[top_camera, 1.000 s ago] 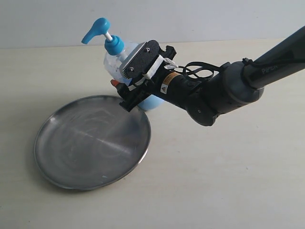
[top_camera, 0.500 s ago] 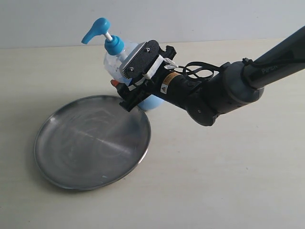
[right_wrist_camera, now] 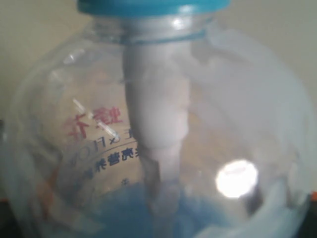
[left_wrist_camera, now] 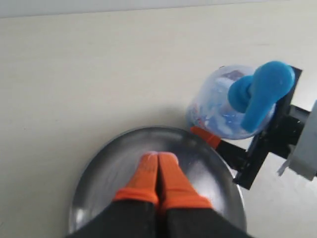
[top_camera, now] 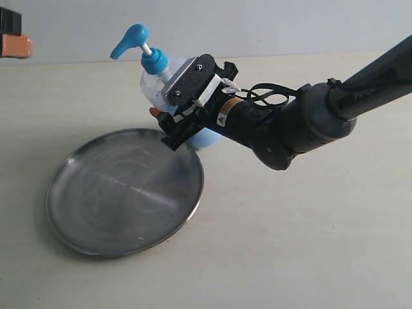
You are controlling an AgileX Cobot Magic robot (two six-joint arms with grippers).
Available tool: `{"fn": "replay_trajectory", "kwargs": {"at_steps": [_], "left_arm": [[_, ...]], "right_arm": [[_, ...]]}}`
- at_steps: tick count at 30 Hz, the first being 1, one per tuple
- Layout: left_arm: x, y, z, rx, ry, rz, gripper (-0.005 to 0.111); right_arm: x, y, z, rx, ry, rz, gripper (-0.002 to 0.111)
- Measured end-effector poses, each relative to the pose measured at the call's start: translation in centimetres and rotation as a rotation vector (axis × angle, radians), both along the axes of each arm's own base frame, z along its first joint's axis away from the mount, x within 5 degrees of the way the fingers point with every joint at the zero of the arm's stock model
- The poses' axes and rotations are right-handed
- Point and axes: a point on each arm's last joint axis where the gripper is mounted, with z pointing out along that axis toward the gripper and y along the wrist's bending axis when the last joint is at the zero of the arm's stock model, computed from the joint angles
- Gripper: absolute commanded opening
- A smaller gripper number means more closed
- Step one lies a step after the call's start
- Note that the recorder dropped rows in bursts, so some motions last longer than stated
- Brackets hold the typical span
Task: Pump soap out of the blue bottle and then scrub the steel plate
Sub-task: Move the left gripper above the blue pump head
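Note:
The blue bottle (top_camera: 153, 80) leans to the left just behind the steel plate (top_camera: 122, 193), its pump head pointing left. My right gripper (top_camera: 177, 122) is shut on the bottle's body from the right. In the right wrist view the clear bottle (right_wrist_camera: 158, 124) fills the frame, with pale blue soap (right_wrist_camera: 124, 213) low inside it. My left gripper (left_wrist_camera: 158, 157) is shut with nothing in it, its orange fingertips pressed together high over the steel plate (left_wrist_camera: 114, 163). It shows at the exterior view's top left corner as the left gripper (top_camera: 14, 45). The left wrist view also shows the bottle (left_wrist_camera: 225, 106).
Plate and bottle sit on a plain cream tabletop (top_camera: 290, 244). The right arm (top_camera: 309, 119) stretches in from the upper right, low over the table. A pale wall (top_camera: 270, 26) runs along the far edge.
The left gripper has come into the exterior view at the top left corner. The bottle, plate and right arm have not moved.

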Motion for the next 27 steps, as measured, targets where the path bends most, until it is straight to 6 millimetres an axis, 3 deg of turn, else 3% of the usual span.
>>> {"fn": "replay_trajectory", "kwargs": {"at_steps": [6,10,13,17,27], "left_arm": [[2.2,-1.7,1.8,-0.018,-0.019,-0.091,0.0],[3.4,-4.3,2.4,-0.013,-0.031,-0.174,0.0],[4.7,-7.3,2.6,0.024,-0.033,-0.274,0.0],[6.1,-8.4,2.7,0.067,-0.025,-0.284,0.0],[5.3,-10.0,2.5,0.062,0.046,-0.329,0.0]], "right_arm": [[0.0,0.0,0.0,0.0,0.0,0.0,0.0],[0.0,0.0,0.0,0.0,0.0,0.0,0.0],[0.0,0.0,0.0,0.0,0.0,0.0,0.0],[0.1,0.0,0.1,0.001,-0.001,0.0,0.0],[0.1,0.0,0.1,-0.001,0.0,0.0,0.0]]}}
